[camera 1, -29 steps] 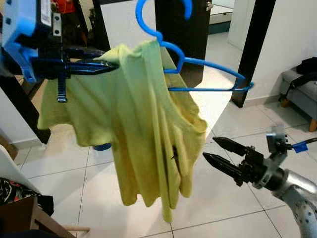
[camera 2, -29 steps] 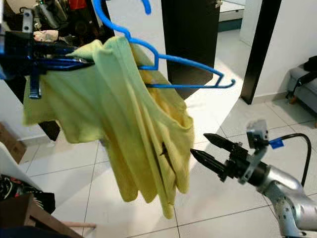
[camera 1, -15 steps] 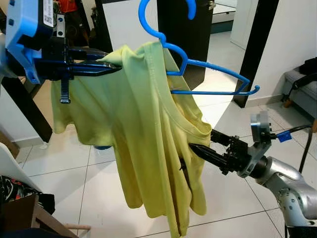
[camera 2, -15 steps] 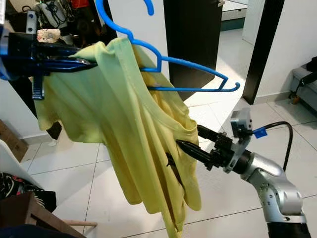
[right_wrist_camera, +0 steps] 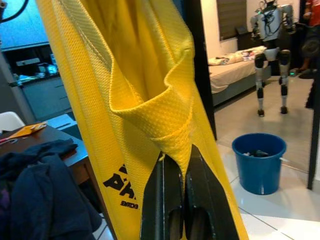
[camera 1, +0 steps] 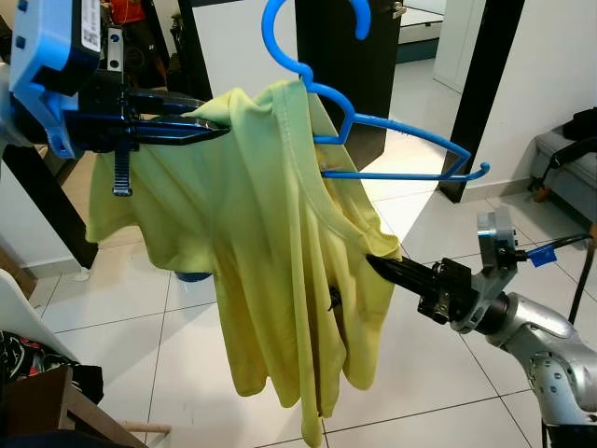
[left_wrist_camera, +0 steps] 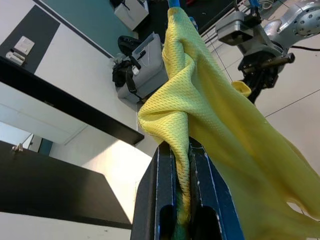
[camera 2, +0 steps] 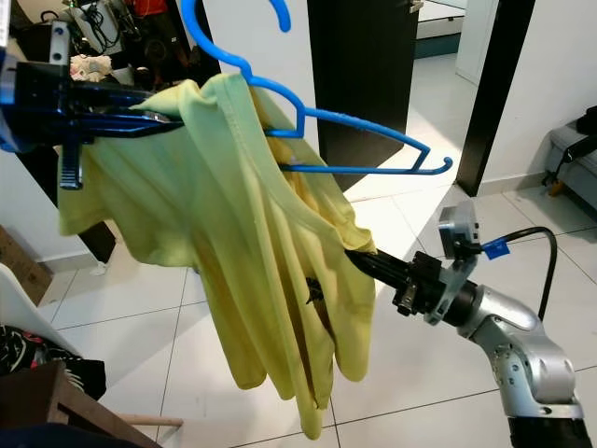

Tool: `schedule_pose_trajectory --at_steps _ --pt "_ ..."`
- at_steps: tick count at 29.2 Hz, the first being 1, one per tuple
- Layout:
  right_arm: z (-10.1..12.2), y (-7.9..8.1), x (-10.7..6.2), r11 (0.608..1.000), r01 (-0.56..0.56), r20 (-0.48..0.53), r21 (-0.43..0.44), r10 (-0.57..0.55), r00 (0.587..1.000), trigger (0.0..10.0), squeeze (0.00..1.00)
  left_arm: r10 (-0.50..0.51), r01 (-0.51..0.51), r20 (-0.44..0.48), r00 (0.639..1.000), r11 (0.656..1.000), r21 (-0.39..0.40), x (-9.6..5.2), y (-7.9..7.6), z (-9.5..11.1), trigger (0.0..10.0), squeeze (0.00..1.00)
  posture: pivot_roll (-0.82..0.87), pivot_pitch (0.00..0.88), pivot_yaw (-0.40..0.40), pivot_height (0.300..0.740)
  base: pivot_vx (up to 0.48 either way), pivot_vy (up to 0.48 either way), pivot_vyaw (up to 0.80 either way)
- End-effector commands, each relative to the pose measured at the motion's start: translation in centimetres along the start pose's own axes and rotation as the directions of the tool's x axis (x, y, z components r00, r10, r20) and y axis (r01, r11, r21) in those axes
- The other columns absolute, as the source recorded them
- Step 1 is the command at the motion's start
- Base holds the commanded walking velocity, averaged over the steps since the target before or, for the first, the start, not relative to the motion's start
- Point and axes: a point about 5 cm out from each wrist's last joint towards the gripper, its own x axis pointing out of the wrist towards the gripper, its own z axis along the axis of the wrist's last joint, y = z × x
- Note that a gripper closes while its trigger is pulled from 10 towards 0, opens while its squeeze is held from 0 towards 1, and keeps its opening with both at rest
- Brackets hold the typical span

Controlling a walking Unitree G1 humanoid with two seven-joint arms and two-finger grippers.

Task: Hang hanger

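A blue plastic hanger [camera 1: 396, 126] hangs in the air with a yellow shirt [camera 1: 270, 252] draped over one arm of it. My left gripper [camera 1: 215, 127], high at the left, is shut on the shirt's shoulder where it lies on the hanger; the left wrist view shows the mesh cloth pinched between its fingers [left_wrist_camera: 162, 200]. My right gripper [camera 1: 375, 264] comes in from the lower right and is shut on a fold at the shirt's edge. In the right wrist view the cloth is nipped at the fingertips [right_wrist_camera: 165, 172]. The hanger's other arm is bare.
Dark door frames [camera 1: 480, 93] stand behind on the white tiled floor. A grey sofa [camera 1: 564, 173] is at the far right, a cluttered box [camera 1: 42, 406] at the lower left. In the right wrist view are a blue bucket [right_wrist_camera: 259, 161] and a dark table with clothes [right_wrist_camera: 45, 200].
My right gripper, open and apart from the shirt a second ago, has moved left into the cloth and shut on its edge. The left gripper has held still.
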Motion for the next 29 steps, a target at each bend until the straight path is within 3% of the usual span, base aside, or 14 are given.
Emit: schedule_pose_trajectory --at_steps 1,5,8,17,19,21,23,25,29 --pt "0.1 0.0 -0.1 1.0 -0.004 0.01 -0.004 0.004 1.0 0.0 0.0 0.014 -0.014 0.013 1.0 1.0 0.016 -0.9 0.3 0.7 10.0 0.0 -0.06 0.0 0.099 0.74 0.0 0.0 0.0" --pt "0.3 -0.2 -0.3 1.0 0.006 0.008 -0.009 -0.005 1.0 0.0 0.0 -0.008 0.009 0.029 1.0 1.0 -0.013 -1.4 0.1 0.9 10.0 0.0 -0.06 0.0 0.099 0.74 0.0 0.0 0.0" --pt "0.3 -0.4 -0.4 1.0 0.016 0.012 -0.011 -0.016 1.0 0.0 0.0 -0.053 0.062 0.1 0.994 0.994 -0.091 -2.8 -0.4 1.5 10.0 0.0 -0.06 0.0 0.099 0.74 0.0 0.0 0.0" --pt "0.4 -0.4 -0.5 1.0 0.018 0.013 -0.013 -0.018 1.0 0.0 0.0 -0.069 0.08 0.095 0.993 0.99 -0.113 -3.7 -0.7 1.2 10.0 0.0 -0.06 0.0 0.092 0.74 0.0 0.0 0.0" --pt "0.6 -0.5 -0.6 1.0 0.019 0.014 -0.015 -0.018 1.0 0.0 0.0 -0.057 0.064 0.065 0.996 0.991 -0.114 -4.0 -0.7 0.8 10.0 0.0 -0.05 0.0 0.093 0.74 0.0 0.0 0.0" --pt "0.9 -0.5 -0.8 1.0 0.02 0.015 -0.022 -0.02 1.0 0.0 0.0 -0.01 0.005 -0.038 0.999 0.994 -0.109 -4.5 -0.6 -0.6 10.0 0.0 -0.05 0.0 0.093 0.74 0.0 0.0 0.0" --pt "0.9 -0.5 -0.8 1.0 0.02 0.015 -0.022 -0.02 1.0 0.0 0.0 -0.01 0.005 -0.038 0.999 0.994 -0.109 -4.5 -0.6 -0.6 10.0 0.0 -0.05 0.0 0.093 0.74 0.0 0.0 0.0" --pt "1.1 -0.5 -0.9 0.999 0.017 0.016 -0.028 -0.017 1.0 0.0 0.0 0.015 -0.029 -0.146 0.989 0.995 -0.095 -4.7 -0.8 -2.1 10.0 0.0 -0.05 0.0 0.093 0.74 0.0 0.0 0.0" --pt "1.2 -0.4 -0.9 0.999 0.014 0.015 -0.032 -0.013 1.0 0.0 0.0 0.022 -0.042 -0.204 0.979 0.995 -0.095 -4.9 -1.1 -3.1 10.0 0.0 -0.05 0.0 0.093 0.74 0.0 0.0 0.0"
